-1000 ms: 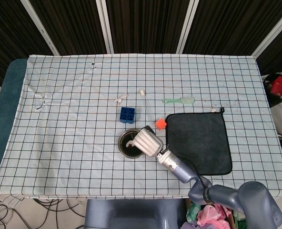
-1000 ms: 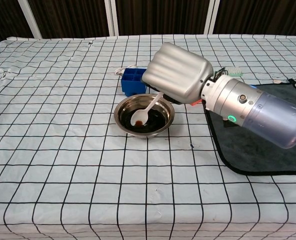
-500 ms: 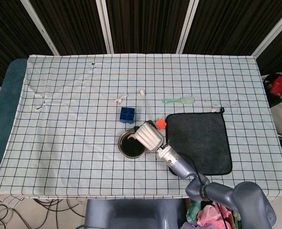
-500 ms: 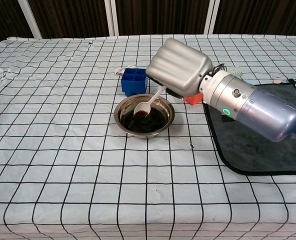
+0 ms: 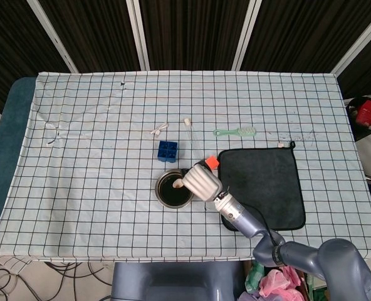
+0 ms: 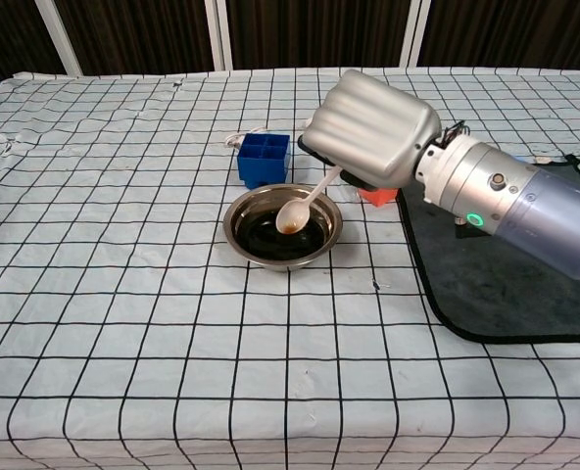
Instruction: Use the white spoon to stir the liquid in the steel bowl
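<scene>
A steel bowl (image 6: 282,230) (image 5: 173,189) of dark liquid sits near the middle of the checked cloth. My right hand (image 6: 373,135) (image 5: 202,182) hovers over the bowl's right rim and grips the handle of the white spoon (image 6: 304,206). The spoon slants down to the left, its scoop (image 5: 178,184) stained brown and sitting just above or at the liquid's surface. The fingers are curled under the hand and mostly hidden by its silver back. My left hand appears in neither view.
A blue compartment box (image 6: 264,161) stands just behind the bowl. An orange cube (image 5: 211,162) lies beside a dark mat (image 5: 261,185) on the right. Further back lie a green brush (image 5: 235,132), a white stick (image 5: 190,128) and a small white clip (image 5: 158,129).
The right hand has shifted right and slightly up. The spoon's scoop has swept from the bowl's left side towards its middle and lifted a little out of the liquid.
</scene>
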Action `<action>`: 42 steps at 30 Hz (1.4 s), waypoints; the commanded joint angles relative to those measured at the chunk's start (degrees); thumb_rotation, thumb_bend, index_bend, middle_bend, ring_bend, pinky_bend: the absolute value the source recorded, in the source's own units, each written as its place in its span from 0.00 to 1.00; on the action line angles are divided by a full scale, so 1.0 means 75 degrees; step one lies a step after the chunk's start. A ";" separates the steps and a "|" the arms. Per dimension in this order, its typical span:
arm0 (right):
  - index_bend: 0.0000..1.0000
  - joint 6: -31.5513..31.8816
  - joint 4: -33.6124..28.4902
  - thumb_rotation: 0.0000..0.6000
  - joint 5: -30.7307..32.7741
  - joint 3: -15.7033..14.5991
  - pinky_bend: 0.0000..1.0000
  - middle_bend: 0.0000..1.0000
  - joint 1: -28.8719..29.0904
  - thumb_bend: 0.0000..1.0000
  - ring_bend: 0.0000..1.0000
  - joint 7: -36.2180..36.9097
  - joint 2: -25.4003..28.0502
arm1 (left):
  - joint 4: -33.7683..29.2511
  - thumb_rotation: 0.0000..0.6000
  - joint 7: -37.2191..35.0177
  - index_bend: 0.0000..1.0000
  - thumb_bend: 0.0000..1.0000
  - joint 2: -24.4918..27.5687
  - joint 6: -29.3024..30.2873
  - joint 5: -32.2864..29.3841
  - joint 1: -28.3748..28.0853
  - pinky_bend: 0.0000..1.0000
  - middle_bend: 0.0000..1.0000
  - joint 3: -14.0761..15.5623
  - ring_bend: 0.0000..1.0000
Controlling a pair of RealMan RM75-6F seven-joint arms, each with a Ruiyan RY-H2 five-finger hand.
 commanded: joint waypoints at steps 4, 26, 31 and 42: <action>0.66 0.0039 -0.0332 1.00 -0.0031 -0.0087 1.00 0.90 -0.0131 0.37 1.00 -0.0158 0.0223 | -0.0011 1.00 0.0018 0.09 0.22 -0.0002 0.0014 -0.0004 0.0007 0.00 0.00 -0.0004 0.00; 0.67 -0.0234 -0.1427 1.00 -0.0014 -0.0108 1.00 0.90 -0.0217 0.37 1.00 -0.0685 0.0397 | -0.0026 1.00 0.0014 0.09 0.22 -0.0005 0.0047 0.0022 0.0026 0.00 0.00 -0.0005 0.00; 0.67 -0.0282 -0.1326 1.00 -0.0037 -0.0045 1.00 0.90 -0.0131 0.37 1.00 -0.0636 0.0156 | -0.0018 1.00 -0.0012 0.09 0.22 0.0000 0.0040 0.0033 0.0026 0.00 0.00 0.0000 0.00; 0.67 -0.0386 -0.0534 1.00 0.0083 0.0282 1.00 0.90 0.0145 0.37 1.00 -0.0473 -0.0521 | -0.0046 1.00 -0.0068 0.09 0.22 0.0037 0.0087 0.0091 0.0062 0.00 0.00 0.0023 0.00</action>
